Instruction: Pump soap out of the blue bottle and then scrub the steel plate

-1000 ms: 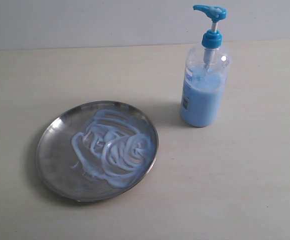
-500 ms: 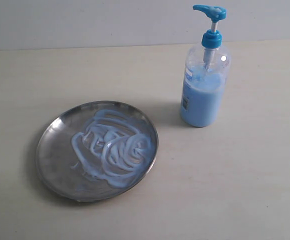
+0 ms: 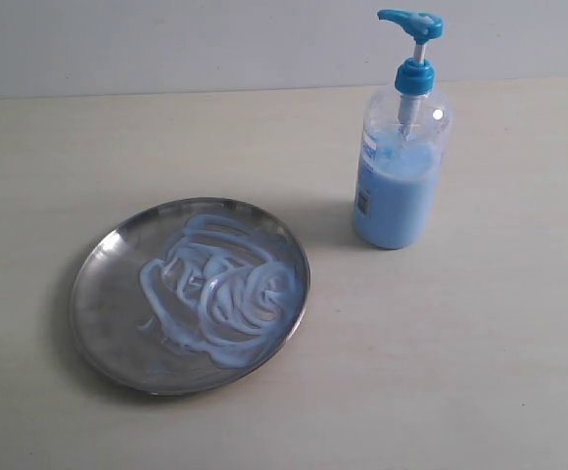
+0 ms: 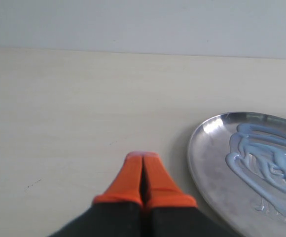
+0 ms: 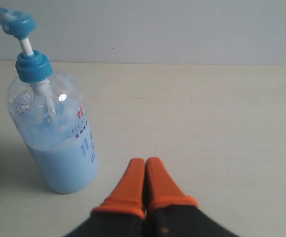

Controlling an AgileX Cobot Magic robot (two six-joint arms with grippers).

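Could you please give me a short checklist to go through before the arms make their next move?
1. Blue bottle upright, apart from the steel plate: ok.
2. Soap on the plate, smeared in swirls: ok.
3. Left gripper shut, empty, clear of the plate: ok.
4. Right gripper shut, empty, clear of the bottle: ok.
5. Anything to scrub with: not ok, none in view.
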